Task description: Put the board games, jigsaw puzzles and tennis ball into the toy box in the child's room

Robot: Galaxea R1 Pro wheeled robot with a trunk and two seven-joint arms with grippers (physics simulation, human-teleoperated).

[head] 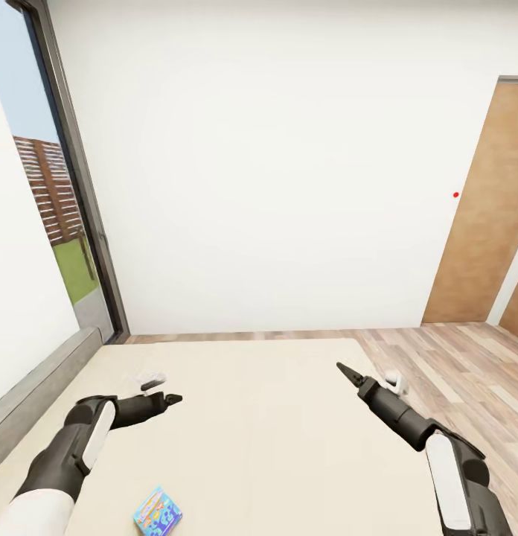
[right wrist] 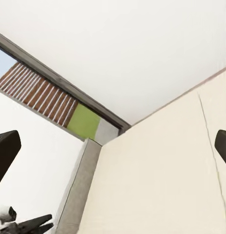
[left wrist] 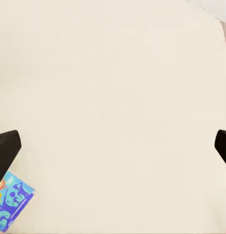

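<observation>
A small blue board game (head: 158, 512) lies flat on the beige bed (head: 274, 439), close to the near edge of the head view. It also shows in the left wrist view as a blue printed box (left wrist: 10, 200) beside one dark finger (left wrist: 6, 148). My left gripper (head: 170, 400) hovers over the mattress, above and beyond the box, open and empty. My right gripper (head: 347, 371) hangs over the bed's right part, open with nothing between its fingers (right wrist: 6, 151). The toy box, table, jigsaw puzzles and tennis ball are out of view.
A grey headboard (head: 36, 394) runs along the bed's left side under a tall dark-framed window (head: 65, 193). A white wall stands behind with a red button (head: 456, 195). Wood-plank floor (head: 452, 357) and a wooden door (head: 486, 216) lie to the right.
</observation>
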